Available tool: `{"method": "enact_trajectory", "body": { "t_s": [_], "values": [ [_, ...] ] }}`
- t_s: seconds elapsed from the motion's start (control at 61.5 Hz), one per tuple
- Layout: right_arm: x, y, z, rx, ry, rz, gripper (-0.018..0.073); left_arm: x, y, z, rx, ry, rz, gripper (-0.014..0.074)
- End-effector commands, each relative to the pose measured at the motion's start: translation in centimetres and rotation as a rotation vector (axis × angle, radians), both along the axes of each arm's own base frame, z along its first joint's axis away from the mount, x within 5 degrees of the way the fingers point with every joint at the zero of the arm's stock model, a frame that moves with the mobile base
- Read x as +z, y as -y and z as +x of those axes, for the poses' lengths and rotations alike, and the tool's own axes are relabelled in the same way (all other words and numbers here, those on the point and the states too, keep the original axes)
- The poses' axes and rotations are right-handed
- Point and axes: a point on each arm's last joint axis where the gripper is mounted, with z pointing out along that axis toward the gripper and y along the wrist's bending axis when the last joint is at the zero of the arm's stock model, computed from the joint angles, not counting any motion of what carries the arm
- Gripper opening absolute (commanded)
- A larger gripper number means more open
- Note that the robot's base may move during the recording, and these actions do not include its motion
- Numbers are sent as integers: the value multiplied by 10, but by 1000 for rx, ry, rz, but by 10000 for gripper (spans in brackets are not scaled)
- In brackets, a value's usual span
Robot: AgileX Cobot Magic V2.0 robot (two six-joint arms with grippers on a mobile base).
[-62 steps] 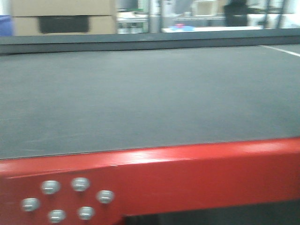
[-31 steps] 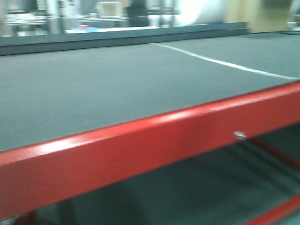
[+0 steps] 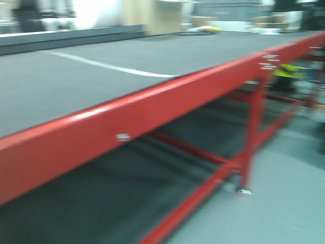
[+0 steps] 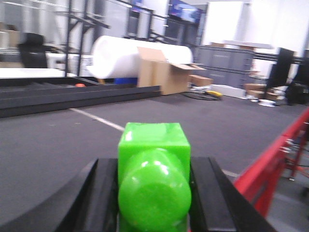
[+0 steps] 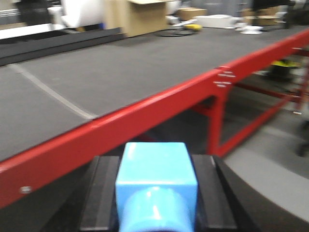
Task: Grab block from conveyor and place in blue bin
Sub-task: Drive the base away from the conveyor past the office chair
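The conveyor (image 3: 61, 86) is a wide dark grey belt with a white line across it; it also shows in the left wrist view (image 4: 53, 145) and the right wrist view (image 5: 120, 67). My left gripper (image 4: 153, 166) is shut on a green block (image 4: 154, 145) with a round stud, held above the belt between black fingers (image 4: 99, 193). My right gripper (image 5: 155, 166) is shut on a light blue block (image 5: 157, 169), held in front of the belt's red side rail. Neither gripper shows in the front view. No blue bin is in view.
The red side rail (image 3: 152, 112) runs diagonally, with red legs and cross-braces (image 3: 254, 137) under it over a grey floor (image 3: 284, 198). A dark raised edge bar (image 4: 72, 94) bounds the belt's far side. Beyond it are a white roll (image 4: 130, 55) and cardboard boxes (image 4: 164, 75).
The front view has swung to the right along the conveyor: the bolted red plate has left the frame, the white line has slid left, and the rail's legs and floor now show.
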Motion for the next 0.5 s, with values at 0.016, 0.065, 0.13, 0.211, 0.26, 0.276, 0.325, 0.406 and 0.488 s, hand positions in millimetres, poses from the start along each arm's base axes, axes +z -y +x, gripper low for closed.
{"method": "enact_trajectory", "body": {
  "t_s": [0.016, 0.065, 0.13, 0.211, 0.26, 0.276, 0.325, 0.406, 0.488],
  "values": [
    [3, 0, -1, -1, 23, -11, -162, 2, 0, -1, 2, 22, -6, -111],
    [3, 0, -1, -1, 23, -11, -162, 2, 0, -1, 2, 22, -6, -111],
    [3, 0, -1, -1, 23, -11, -162, 2, 0, -1, 2, 22, -6, -111],
    [3, 0, -1, -1, 23, -11, -162, 2, 0, -1, 2, 22, -6, -111],
    [3, 0, -1, -1, 23, -11, -162, 2, 0, -1, 2, 22, -6, -111],
    [3, 0, -1, -1, 23, -11, -162, 2, 0, -1, 2, 22, -6, -111],
    [3, 0, -1, -1, 23, -11, -162, 2, 0, -1, 2, 22, -6, -111],
    [3, 0, -1, -1, 23, -11, -162, 2, 0, -1, 2, 22, -6, -111],
    [3, 0, -1, -1, 23, -11, -162, 2, 0, -1, 2, 22, -6, -111]
  ]
}}
